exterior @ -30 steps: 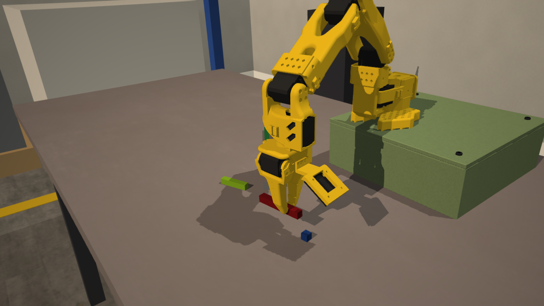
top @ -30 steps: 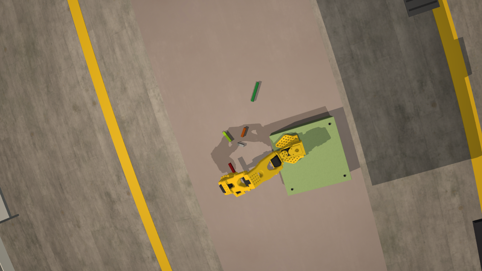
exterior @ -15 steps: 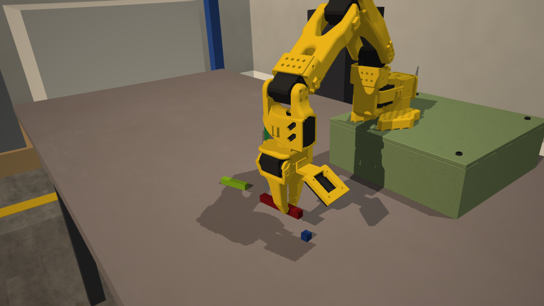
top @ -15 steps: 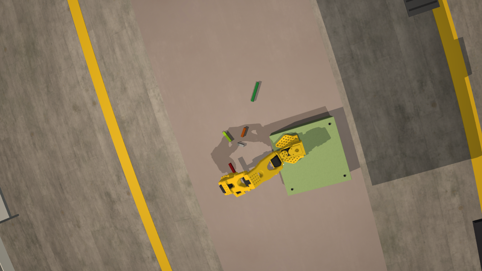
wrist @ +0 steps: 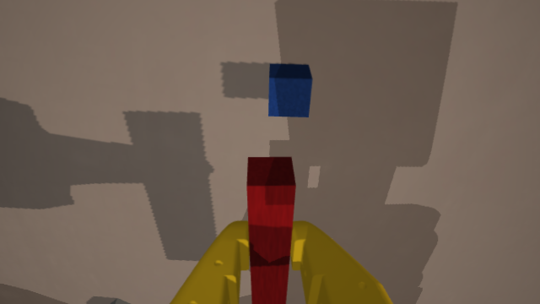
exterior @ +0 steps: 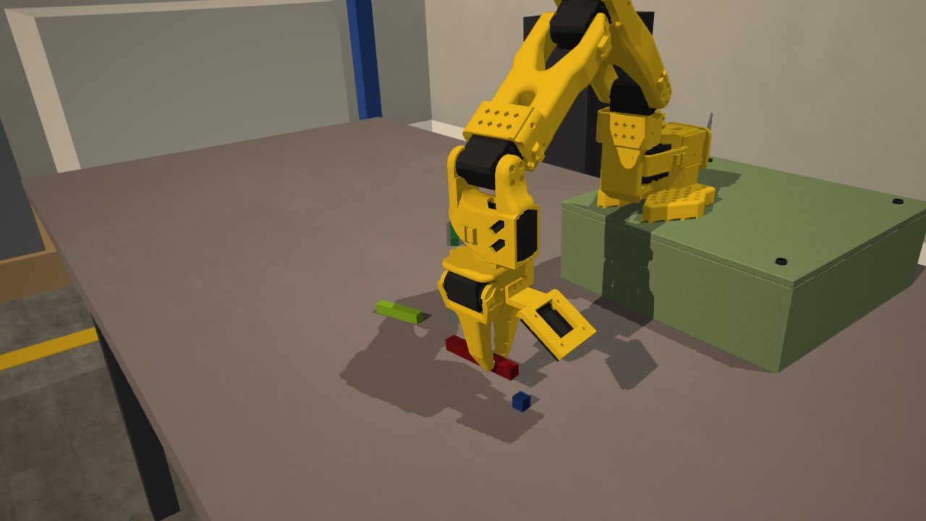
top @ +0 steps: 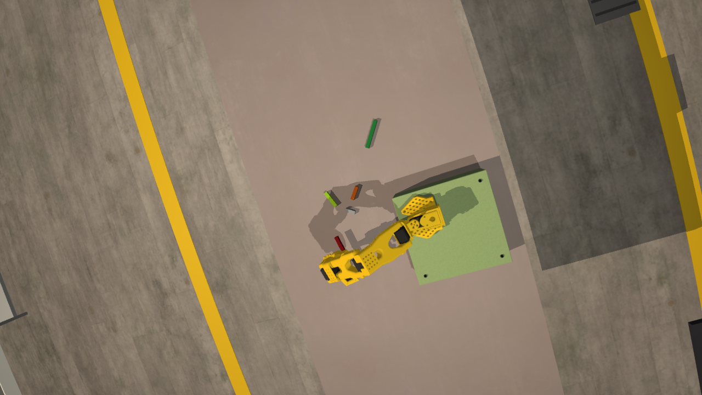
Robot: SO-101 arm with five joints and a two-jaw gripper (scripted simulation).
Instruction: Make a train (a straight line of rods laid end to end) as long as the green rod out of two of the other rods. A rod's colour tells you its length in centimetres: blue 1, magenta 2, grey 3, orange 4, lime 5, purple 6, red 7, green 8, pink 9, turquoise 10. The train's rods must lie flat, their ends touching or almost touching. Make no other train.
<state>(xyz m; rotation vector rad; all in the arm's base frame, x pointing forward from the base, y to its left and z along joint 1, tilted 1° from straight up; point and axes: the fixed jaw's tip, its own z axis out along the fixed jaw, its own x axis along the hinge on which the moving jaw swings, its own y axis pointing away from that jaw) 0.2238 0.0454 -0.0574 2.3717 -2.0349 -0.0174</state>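
Note:
My gripper [exterior: 490, 362] is shut on the red rod [exterior: 474, 361], holding it level at the table top. In the wrist view the red rod [wrist: 270, 219] runs forward between the fingers, and its far end points at the blue cube [wrist: 289, 90], with a gap between them. The blue cube [exterior: 521, 401] lies just in front of the rod's far end. In the overhead view the rod's other end [top: 339, 242] sticks out from under the arm, which hides the blue cube. The green rod [top: 371, 133] lies alone farther off.
A lime rod [top: 330, 198], an orange rod [top: 354, 192] and a grey rod [top: 351, 209] lie together between the green rod and me. The lime rod also shows in the side view [exterior: 399, 311]. The green base box [exterior: 744, 259] stands to the right.

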